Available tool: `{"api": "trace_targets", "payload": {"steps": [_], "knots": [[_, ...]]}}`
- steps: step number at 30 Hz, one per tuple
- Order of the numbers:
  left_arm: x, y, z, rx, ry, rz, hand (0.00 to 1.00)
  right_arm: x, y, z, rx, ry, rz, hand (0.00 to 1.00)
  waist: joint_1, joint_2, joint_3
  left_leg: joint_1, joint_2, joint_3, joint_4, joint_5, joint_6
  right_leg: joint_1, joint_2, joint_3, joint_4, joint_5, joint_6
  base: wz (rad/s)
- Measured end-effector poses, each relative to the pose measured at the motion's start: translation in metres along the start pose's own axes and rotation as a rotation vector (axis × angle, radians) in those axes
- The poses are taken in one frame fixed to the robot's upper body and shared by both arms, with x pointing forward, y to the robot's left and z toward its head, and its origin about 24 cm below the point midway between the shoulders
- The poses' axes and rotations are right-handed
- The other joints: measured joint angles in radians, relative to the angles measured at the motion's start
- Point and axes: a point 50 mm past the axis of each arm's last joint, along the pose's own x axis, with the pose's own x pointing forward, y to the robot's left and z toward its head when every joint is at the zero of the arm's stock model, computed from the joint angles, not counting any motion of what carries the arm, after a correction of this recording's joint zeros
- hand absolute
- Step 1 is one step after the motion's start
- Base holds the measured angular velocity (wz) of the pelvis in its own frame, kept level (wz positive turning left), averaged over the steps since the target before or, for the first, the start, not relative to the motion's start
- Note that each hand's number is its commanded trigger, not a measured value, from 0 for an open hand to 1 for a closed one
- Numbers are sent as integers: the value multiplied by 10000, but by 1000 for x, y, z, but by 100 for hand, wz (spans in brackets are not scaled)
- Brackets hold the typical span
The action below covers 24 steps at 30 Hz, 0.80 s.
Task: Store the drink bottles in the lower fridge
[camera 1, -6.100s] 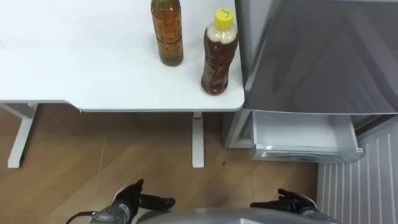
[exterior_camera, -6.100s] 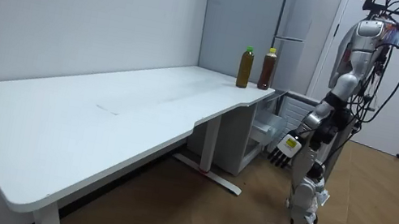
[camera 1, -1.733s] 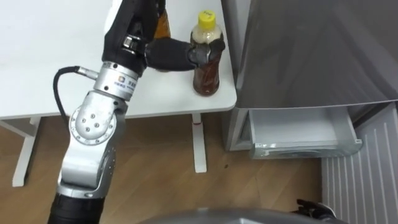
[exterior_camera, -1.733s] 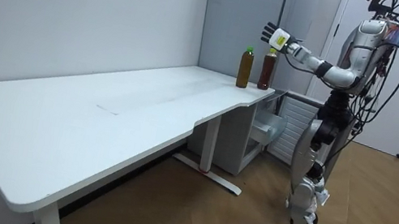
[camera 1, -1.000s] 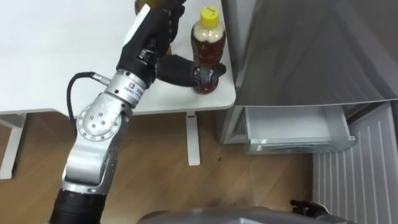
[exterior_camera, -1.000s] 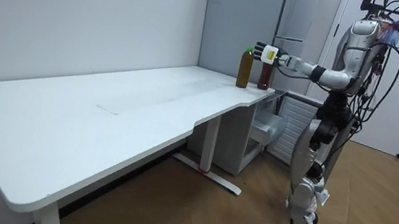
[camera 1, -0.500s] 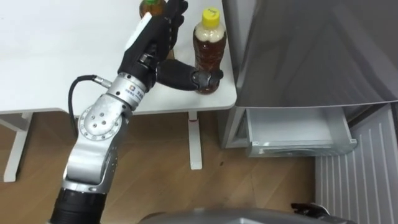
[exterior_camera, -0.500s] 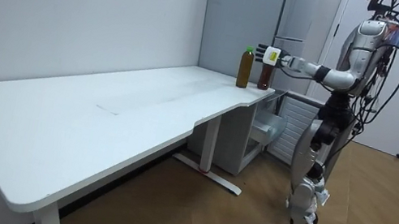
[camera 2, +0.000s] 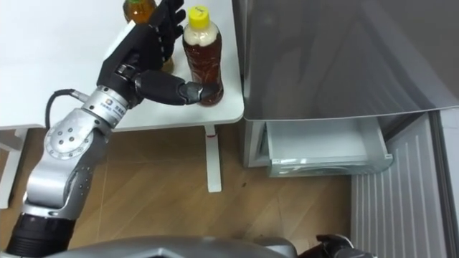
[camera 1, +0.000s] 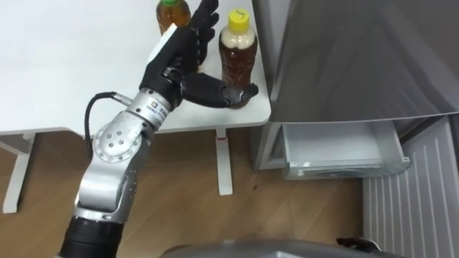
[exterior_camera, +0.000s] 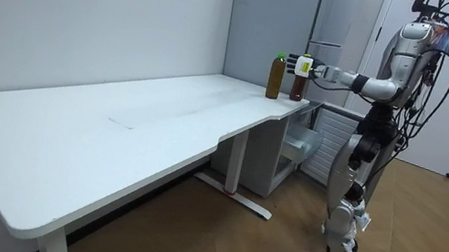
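Left arm extended over the surface; left hand open, fingers straight and spread, holding nothing. Yellow-capped bottle stands between fingers and thumb; green-capped bottle beyond the fingers. Right hand hangs low.

Downward head stereo, distant room view

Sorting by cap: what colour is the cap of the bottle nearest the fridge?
Yellow cap, clearest in the left eye view.

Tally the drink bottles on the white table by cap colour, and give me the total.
Yellow-capped bottle: 1
Green-capped bottle: 1
Total: 2
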Motion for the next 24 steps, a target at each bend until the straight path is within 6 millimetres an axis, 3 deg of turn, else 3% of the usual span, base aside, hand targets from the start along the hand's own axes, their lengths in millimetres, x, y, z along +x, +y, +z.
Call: {"api": "trace_targets", "payload": {"steps": [6, 14, 17, 24], "knots": [[2, 6, -21, -259, 903, 248, 0, 0, 0, -8, 2, 349, -215, 0, -171, 226, 21, -33, 40, 104, 41, -2, -2, -100, 25, 166, 97, 9, -15, -5], [19, 9, -4, -1041, 80, 135, 0, -1, 1, -17, -719, 936, -15, 0, -123, 358, 46, -4, 42, 203, 14, -3, 0, -204, 18, 269, 173, -1, -10, -4], [21, 10, -5, -1298, 89, 127, 0, -1, 1, -19, -1081, 1135, 84, 0, -153, 428, 22, -1, 42, 212, 13, -2, 0, -218, 18, 273, 173, -3, -13, 0], [20, 13, -13, -1537, 463, 230, 0, -1, 2, -19, -1769, 1102, 291, 0, -166, 317, 83, 11, 41, 265, 22, -1, 2, -270, 14, 326, 185, -13, -15, -1]]}}
